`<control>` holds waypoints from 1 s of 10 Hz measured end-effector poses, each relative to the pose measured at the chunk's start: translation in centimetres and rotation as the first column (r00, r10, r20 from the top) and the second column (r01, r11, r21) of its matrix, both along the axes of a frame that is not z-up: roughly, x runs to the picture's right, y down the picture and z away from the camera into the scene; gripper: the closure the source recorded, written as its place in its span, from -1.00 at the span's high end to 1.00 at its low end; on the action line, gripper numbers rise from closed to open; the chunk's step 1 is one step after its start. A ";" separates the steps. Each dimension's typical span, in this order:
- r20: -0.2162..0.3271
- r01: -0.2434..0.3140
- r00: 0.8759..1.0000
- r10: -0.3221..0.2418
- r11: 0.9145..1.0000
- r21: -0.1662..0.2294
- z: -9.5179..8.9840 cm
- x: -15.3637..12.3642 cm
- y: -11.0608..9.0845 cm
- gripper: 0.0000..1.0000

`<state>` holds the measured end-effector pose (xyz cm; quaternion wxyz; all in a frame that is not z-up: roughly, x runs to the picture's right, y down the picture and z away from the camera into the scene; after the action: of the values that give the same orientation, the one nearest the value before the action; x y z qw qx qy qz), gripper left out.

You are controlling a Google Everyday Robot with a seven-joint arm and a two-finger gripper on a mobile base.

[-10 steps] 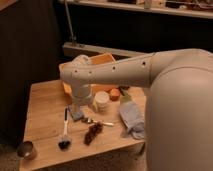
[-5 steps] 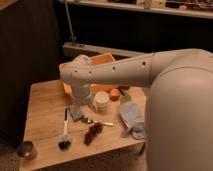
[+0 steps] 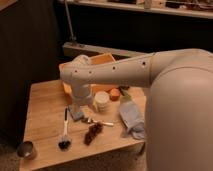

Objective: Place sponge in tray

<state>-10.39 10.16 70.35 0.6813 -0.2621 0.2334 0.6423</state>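
Nothing moved since before. Gripper (image 3: pixel 75 107) well above sponge (image 3: pixel 78 116), just before tray (image 3: pixel 104 59); grip: can't tell. Arm (image 3: pixel 110 73) hides tray front; white cup (image 3: pixel 102 100) nr tray.

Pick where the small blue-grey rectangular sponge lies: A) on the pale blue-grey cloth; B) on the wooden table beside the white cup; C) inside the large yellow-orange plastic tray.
B: the sponge rests on the table just left of the cup, directly below the gripper, outside the tray behind it.

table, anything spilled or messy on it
A bunch of dark grapes lies loose on the table near the brush, but nothing is spilled. The gripper is well above the sponge, beside the white cup.
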 end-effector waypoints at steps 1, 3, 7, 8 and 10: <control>0.000 0.000 1.000 0.000 1.000 0.000 0.0 0.0 0.0 0.30; 0.000 0.000 1.000 0.000 1.000 0.000 0.0 0.0 0.0 0.30; 0.074 0.049 0.996 -0.053 0.997 0.056 0.3 -0.3 -1.4 0.30; 0.155 0.107 0.980 -0.122 0.989 0.102 0.4 -1.2 -2.5 0.30; 0.262 0.187 0.938 -0.228 0.967 0.174 0.2 -2.7 -3.9 0.30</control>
<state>-13.09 6.29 70.59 0.7888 -0.2734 0.1135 0.5386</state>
